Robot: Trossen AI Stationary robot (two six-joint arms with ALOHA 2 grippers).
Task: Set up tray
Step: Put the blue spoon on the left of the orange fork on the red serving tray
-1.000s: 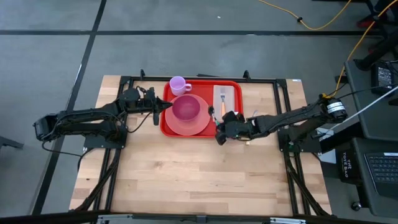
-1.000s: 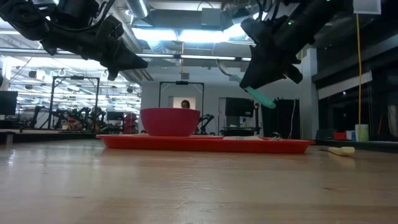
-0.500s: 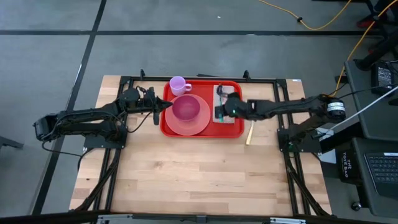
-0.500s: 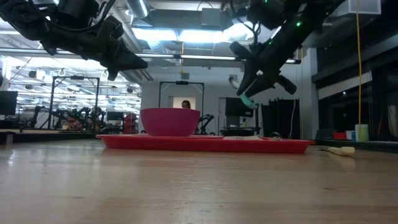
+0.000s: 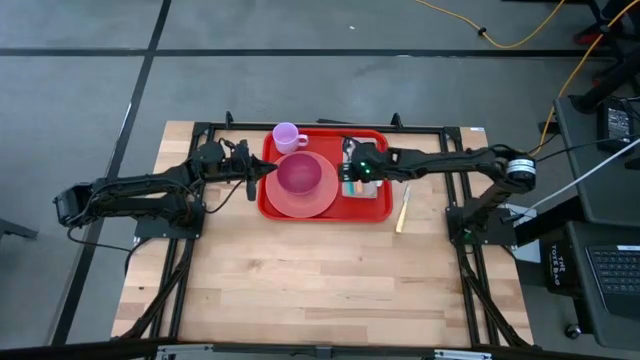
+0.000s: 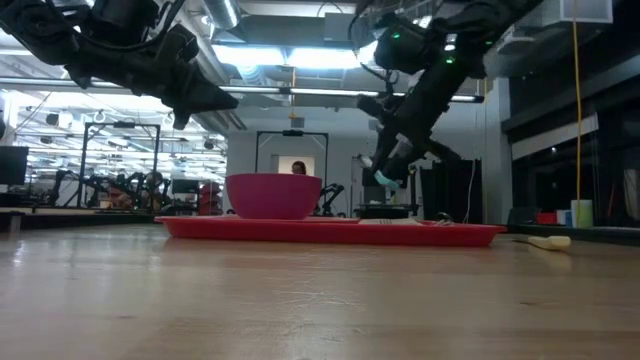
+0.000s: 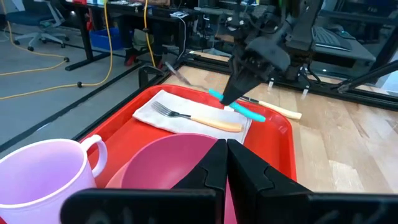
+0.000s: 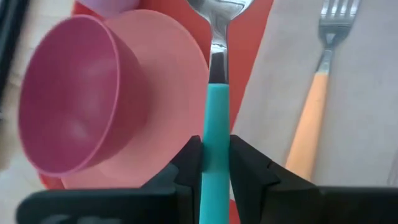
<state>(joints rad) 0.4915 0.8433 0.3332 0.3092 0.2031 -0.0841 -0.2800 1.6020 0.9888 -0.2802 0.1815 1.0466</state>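
The red tray point(image 5: 376, 206) lies at the table's far middle. On it sit a salmon plate point(image 5: 322, 202) with a magenta bowl point(image 5: 298, 174), a lilac cup point(image 5: 286, 135) and a white napkin point(image 5: 368, 150) with an orange-handled fork point(image 7: 205, 121). My right gripper point(image 5: 352, 172) hovers over the napkin's left part, shut on a teal-handled spoon point(image 7: 247, 112). My left gripper point(image 5: 266, 168) is shut and hangs above the tray's left edge, touching nothing. My right gripper pinches the spoon's teal handle point(image 8: 214, 121) between its two fingers point(image 8: 186, 165). It reaches in from the table's right, slanting down. The metal bowl end point(image 8: 215, 11) points ahead of the fingers. The spoon is lifted clear above the napkin and tray.
A cream-handled knife point(image 5: 401, 210) lies on the wood just right of the tray. Black frame rails point(image 5: 455, 160) run along the table's far and side edges. Bare wood point(image 5: 320, 290) fills the near half of the table.
My right gripper has carried the spoon from over the tray's near part toward the far edge, to above the napkin, with the arm stretching out straighter. It has stayed shut on the spoon. The knife stays on the table.
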